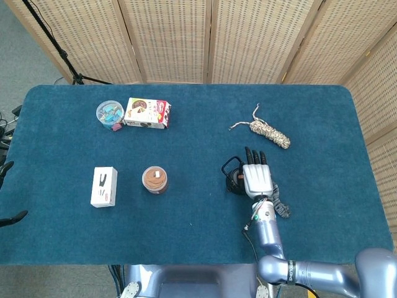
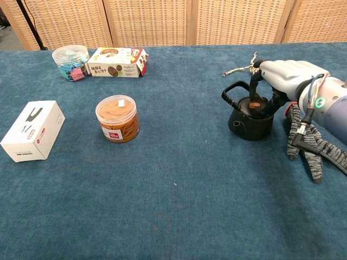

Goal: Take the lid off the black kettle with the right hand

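One black kettle point(image 2: 250, 120) stands on the table's point(image 1: 186, 217) right half, its one lid point(image 2: 255, 106) still seated. The right hand point(image 2: 282, 76) reaches over it, fingers point(image 2: 254, 86) down around the lid; whether they grip it cannot be told. One rope coil point(image 1: 269, 134) lies farther back.

Table: wide, rounded corners, covered in dark blue cloth point(image 1: 186, 242)
Screen: folding panels of woven cane in pale wooden frames point(image 1: 167, 37), standing just behind the table
Floor: grey point(image 1: 18, 56)
Stand: black tripod legs point(image 1: 74, 77) at far left
Light: even, soft
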Robot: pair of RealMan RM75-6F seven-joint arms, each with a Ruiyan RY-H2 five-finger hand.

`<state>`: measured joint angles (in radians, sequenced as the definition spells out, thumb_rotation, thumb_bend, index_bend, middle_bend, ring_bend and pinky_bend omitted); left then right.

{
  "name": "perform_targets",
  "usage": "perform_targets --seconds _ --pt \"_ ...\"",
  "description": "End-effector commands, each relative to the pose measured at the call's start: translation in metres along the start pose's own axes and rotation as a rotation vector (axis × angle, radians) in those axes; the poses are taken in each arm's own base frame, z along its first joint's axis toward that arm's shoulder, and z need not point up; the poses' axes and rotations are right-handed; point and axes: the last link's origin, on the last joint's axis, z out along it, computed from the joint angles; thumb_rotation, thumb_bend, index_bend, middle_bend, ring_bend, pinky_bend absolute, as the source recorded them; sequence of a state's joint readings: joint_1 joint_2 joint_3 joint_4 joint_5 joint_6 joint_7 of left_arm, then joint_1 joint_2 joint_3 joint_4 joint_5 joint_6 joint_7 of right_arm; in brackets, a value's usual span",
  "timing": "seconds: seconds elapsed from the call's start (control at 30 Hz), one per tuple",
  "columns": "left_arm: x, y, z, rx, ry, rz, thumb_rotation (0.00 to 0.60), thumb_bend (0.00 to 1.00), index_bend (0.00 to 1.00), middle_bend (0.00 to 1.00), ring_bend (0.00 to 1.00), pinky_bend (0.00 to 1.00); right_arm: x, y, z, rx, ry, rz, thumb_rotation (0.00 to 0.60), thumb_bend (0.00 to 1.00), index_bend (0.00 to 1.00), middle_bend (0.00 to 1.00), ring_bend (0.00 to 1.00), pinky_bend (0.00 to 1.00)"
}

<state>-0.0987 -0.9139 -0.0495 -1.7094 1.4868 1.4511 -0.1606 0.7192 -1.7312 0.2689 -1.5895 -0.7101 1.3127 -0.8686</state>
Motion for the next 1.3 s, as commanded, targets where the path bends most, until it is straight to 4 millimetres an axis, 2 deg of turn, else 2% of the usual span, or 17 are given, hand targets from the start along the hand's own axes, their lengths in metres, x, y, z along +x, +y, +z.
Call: perform_targets --seconds 0.03,0.8,1.07,1.3 --pt "0.0005 -0.0005 -0.0002 0.001 0.001 -0.001 0.6 0.04 0.0 0.0 0.0 0.0 -0.0026 -0.0014 0.0003 -0.002 -0.004 -0.007 0.6 0.41 0.43 0.0 0.0 0.0" --pt "0.0007 -0.0013 0.0005 0.002 -0.001 -0.004 0.6 0.03 0.0 0.0 0.0 0.0 -0.0059 -0.0059 0.0039 -0.004 0.0 0.004 0.6 0.4 0.48 0.0 0.0 0.0" --pt "0.0011 -0.0017 0.0008 0.001 -0.001 -0.006 0.6 0.04 0.0 0.0 0.0 0.0 -0.0091 -0.0054 0.0057 -0.009 -0.007 0.006 0.6 0.4 0.57 0.0 0.0 0.0" --pt "0.0011 -0.0017 0.0006 0.001 0.0 -0.005 0.6 0.03 0.0 0.0 0.0 0.0 -0.0091 -0.0077 0.0065 -0.005 0.007 0.012 0.6 0.4 0.61 0.01 0.0 0.0"
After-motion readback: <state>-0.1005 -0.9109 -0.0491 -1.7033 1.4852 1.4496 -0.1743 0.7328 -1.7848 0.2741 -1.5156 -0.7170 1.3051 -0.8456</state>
